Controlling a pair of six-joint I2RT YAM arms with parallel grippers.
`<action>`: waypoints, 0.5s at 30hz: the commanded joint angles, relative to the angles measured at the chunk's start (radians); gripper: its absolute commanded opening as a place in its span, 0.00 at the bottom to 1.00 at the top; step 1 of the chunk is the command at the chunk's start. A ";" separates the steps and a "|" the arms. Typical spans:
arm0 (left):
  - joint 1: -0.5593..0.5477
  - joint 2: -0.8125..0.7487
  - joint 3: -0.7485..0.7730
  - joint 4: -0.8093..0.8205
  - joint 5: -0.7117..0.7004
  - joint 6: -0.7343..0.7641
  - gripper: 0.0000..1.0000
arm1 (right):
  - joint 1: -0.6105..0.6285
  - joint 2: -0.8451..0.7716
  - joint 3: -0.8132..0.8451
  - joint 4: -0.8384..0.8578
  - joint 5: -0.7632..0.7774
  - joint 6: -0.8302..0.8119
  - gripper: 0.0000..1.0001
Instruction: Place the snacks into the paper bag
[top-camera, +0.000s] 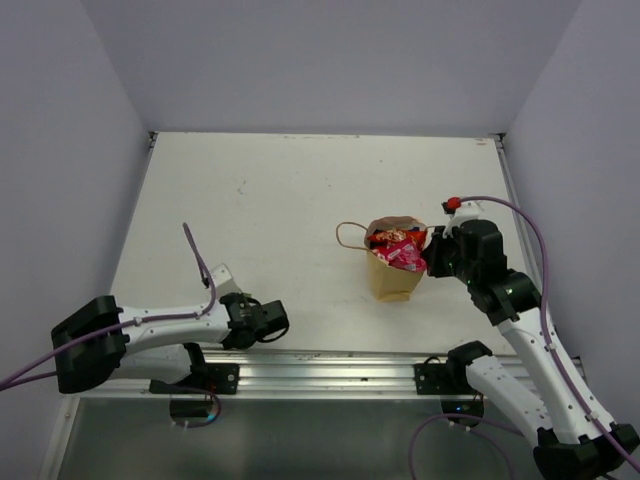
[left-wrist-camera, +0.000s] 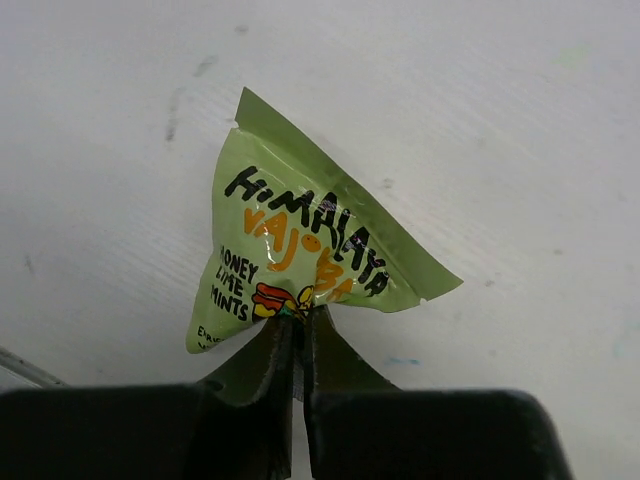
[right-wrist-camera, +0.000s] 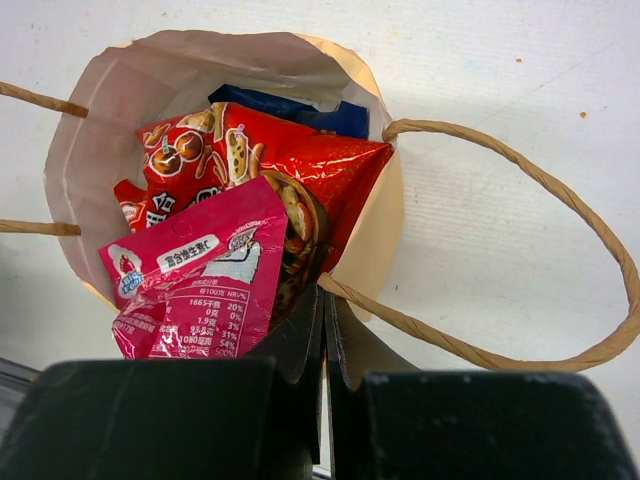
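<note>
ok so left end effector (left-wrist-camera: 303, 318) is pinched shut on the green mint packet (left-wrist-camera: 300, 240). paper bag (top-camera: 392, 280) sits well off to its right, w/ right end effector (right-wrist-camera: 323, 300) clamped on its rim.

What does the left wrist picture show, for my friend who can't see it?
The left gripper is shut on the near edge of a small green mint packet, which sits on a white table.

White table (top-camera: 300, 190), pale lilac walls (top-camera: 330, 60)
</note>
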 joint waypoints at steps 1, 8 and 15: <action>-0.037 0.043 0.185 0.099 -0.084 0.240 0.00 | 0.004 0.011 -0.008 -0.001 -0.027 0.001 0.00; -0.078 0.099 0.481 0.817 0.118 1.064 0.00 | 0.004 0.012 -0.007 -0.002 -0.025 -0.001 0.00; -0.077 0.213 0.687 1.158 0.660 1.424 0.00 | 0.002 0.020 -0.005 -0.002 -0.029 0.001 0.00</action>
